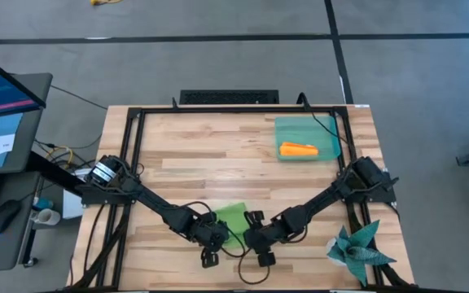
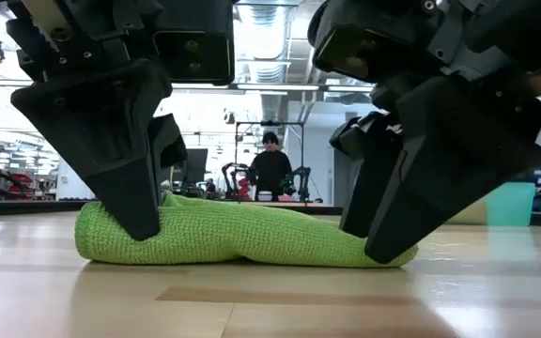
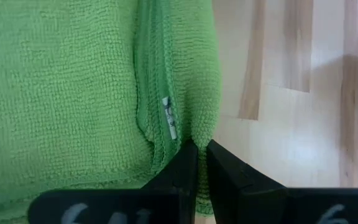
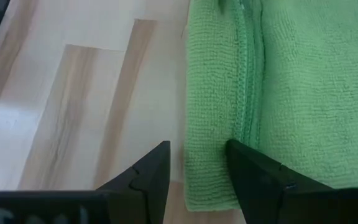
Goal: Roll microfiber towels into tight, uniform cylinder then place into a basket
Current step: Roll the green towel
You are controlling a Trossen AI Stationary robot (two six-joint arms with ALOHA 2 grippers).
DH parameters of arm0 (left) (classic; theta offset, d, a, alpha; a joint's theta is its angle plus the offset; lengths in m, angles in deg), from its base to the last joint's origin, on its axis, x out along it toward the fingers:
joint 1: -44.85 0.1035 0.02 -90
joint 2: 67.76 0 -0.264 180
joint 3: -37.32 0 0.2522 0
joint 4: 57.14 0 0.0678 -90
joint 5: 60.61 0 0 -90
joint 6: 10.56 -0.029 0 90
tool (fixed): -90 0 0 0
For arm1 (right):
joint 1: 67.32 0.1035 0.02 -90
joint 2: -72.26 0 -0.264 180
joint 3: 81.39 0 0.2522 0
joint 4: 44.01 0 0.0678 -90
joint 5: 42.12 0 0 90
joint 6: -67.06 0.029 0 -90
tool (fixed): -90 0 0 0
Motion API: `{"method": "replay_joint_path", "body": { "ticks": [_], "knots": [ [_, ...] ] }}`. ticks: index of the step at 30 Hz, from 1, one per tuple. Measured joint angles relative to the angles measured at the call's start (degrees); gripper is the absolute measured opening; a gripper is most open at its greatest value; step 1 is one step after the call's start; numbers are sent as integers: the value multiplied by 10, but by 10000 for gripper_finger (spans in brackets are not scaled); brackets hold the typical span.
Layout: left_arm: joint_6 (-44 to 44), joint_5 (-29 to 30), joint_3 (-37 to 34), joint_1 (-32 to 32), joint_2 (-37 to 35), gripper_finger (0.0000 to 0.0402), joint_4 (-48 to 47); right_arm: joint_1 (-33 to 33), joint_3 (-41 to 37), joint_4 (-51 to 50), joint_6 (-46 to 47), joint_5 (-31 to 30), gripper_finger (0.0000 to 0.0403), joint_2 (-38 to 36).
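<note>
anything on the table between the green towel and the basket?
Nothing: in the high view, only bare table lies between the green towel and the basket.

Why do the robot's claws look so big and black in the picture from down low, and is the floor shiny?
Low view: the left gripper and right gripper sit close to the camera with bright ceiling lights behind, so they look huge and dark; the table shows a soft shine. Left wrist view: the green towel is evenly lit.
</note>
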Motion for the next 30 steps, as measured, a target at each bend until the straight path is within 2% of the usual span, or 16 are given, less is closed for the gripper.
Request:
{"method": "replay_joint_path", "body": {
  "ticks": [11, 16, 23, 25, 30],
  "knots": [
    [-16, -27, 0, 1, 0, 14, 3, -13, 0, -6, 1, 10, 171, 0],
    [-18, -49, 0, 2, 0, 14, 6, -18, 0, -7, -2, 9, 130, 0],
    [-20, -56, 0, 3, 0, 14, 10, -17, -1, -8, 5, 9, 21, 0],
    [-22, -58, 0, 3, 0, 14, 12, -13, -1, -9, 7, 19, 12, 0],
    [-23, -75, 7, 3, 0, 14, 20, 1, -2, -10, 66, 86, 22, -11]
  ]
}}
